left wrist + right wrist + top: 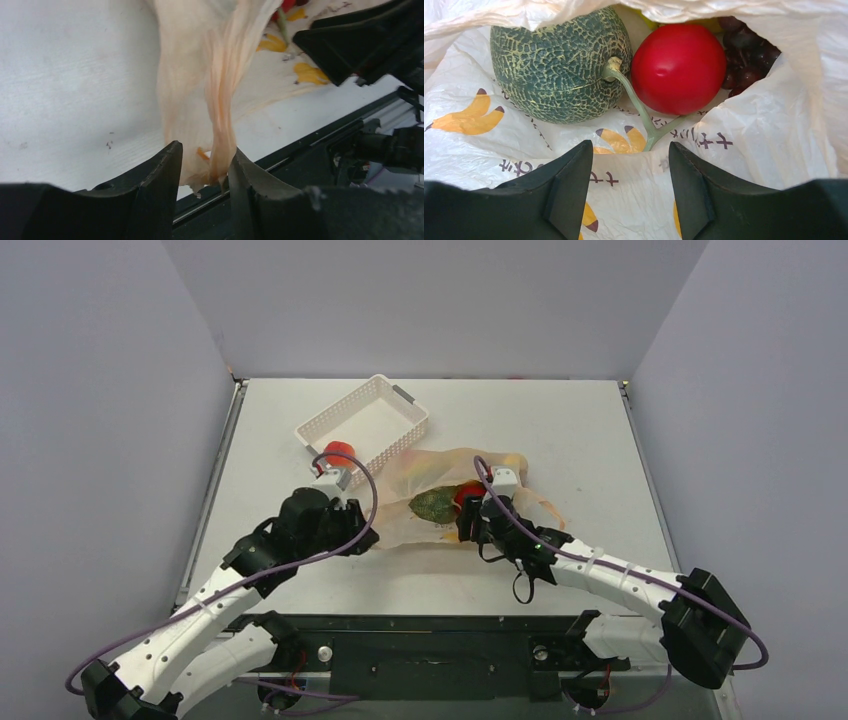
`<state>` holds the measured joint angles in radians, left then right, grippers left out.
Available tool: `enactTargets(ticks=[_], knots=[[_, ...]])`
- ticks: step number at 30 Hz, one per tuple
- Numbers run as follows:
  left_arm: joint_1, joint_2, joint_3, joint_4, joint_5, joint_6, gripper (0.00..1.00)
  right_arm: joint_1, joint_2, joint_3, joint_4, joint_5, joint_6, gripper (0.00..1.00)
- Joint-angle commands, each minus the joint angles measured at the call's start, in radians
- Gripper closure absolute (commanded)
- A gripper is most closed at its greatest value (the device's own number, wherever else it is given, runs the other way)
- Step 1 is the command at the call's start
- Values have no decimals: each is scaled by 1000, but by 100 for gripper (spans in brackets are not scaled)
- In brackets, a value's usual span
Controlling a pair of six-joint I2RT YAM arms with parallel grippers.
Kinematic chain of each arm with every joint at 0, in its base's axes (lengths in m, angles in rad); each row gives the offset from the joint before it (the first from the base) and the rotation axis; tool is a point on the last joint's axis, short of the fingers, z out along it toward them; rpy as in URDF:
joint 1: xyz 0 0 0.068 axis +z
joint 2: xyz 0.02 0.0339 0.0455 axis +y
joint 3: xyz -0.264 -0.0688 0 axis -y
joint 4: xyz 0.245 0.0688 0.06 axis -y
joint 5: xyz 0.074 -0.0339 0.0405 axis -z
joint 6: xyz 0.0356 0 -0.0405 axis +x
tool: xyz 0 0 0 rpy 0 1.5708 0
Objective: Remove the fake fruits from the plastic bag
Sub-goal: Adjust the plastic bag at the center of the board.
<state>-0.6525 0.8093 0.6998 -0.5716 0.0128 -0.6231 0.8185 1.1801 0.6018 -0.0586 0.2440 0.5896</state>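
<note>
Right fingers (564, 200) apart, melon (559, 65) stem toward them; left fingers (150, 190) apart astride bag (220, 100).

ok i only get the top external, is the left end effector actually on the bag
observer: In the left wrist view a twisted strip of the plastic bag runs up from between the left end effector fingers. The jaws stand a little apart, so I cannot tell whether it is pinched.
operator: and the right one, holding anything
observer: No. The right end effector is open at the bag's mouth, and the green melon has its stem pointing towards the gap between the fingers.
operator: anything hidden behind the red one
observer: Yes, something yellow is behind the red ball, and dark purple grapes sit beside it, against the bag's wall.
</note>
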Motion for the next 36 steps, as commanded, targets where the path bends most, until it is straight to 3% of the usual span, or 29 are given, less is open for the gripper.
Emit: enactTargets(ticks=[1,8,12,17,20,26,32,36], knots=[[4,-15,144,107,139,145,60,-6,-47,40,49,22,35,46],[-10,55,336,178,328,183,56,12,-152,-50,119,11,63,44],[-99,128,350,339,364,117,53,23,-226,-147,206,-21,82,41],[-322,284,348,463,195,80,52,23,-224,-261,313,-11,146,49],[-350,384,321,564,140,36,54,22,-192,-326,422,-4,187,57],[-347,527,254,618,-17,4,54,22,-157,-400,488,-8,253,64],[-320,623,120,661,-108,-76,55,19,-257,-392,337,33,283,71],[-300,647,47,688,-113,-113,55,11,-376,-348,183,106,280,65]])
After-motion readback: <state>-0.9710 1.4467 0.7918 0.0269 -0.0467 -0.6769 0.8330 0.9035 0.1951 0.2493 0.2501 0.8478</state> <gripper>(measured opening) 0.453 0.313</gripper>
